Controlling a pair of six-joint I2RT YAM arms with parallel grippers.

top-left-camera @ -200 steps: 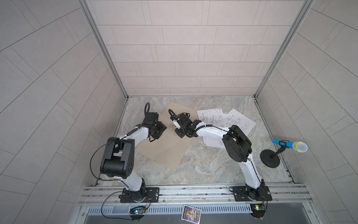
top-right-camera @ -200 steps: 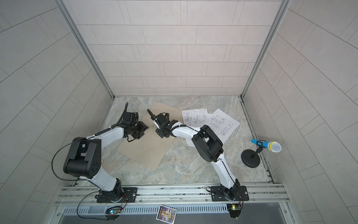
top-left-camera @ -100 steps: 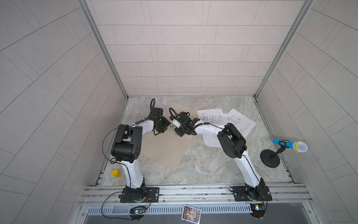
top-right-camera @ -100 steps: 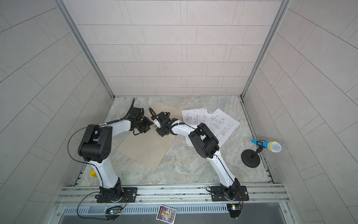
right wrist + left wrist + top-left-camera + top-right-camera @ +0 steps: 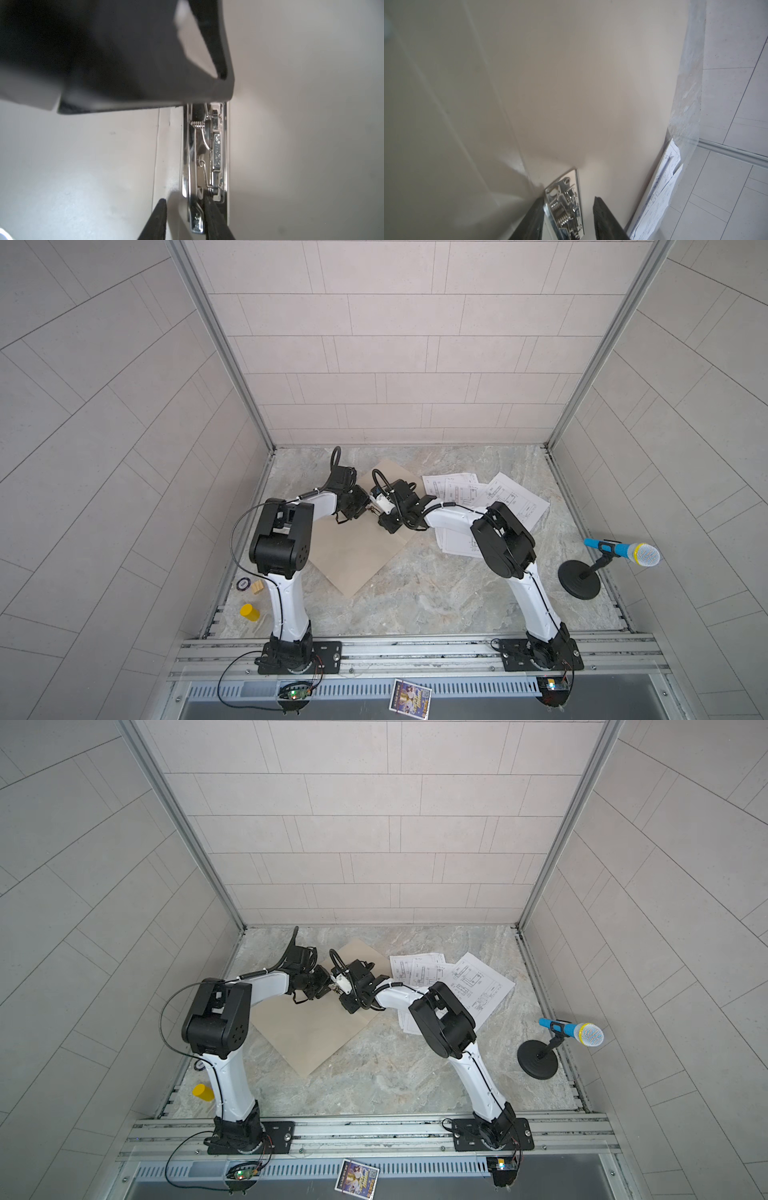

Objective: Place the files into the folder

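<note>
We are looking at the folder (image 5: 357, 556) lying open and flat on the table (image 5: 436, 597), left of centre in both top views. The files (image 5: 515, 499) are lying fanned out just beside its right edge, outside it, partly under the right arm. Both grippers are meeting over the folder's spine. The left gripper (image 5: 569, 199) is standing partly open, straddling one end of the metal clip (image 5: 564, 207), one finger touching its edge and the other apart. The right gripper (image 5: 184, 200) is straddling the clip's other end with a narrower gap; it seems to be holding nothing, though contact is hard to judge.
</note>
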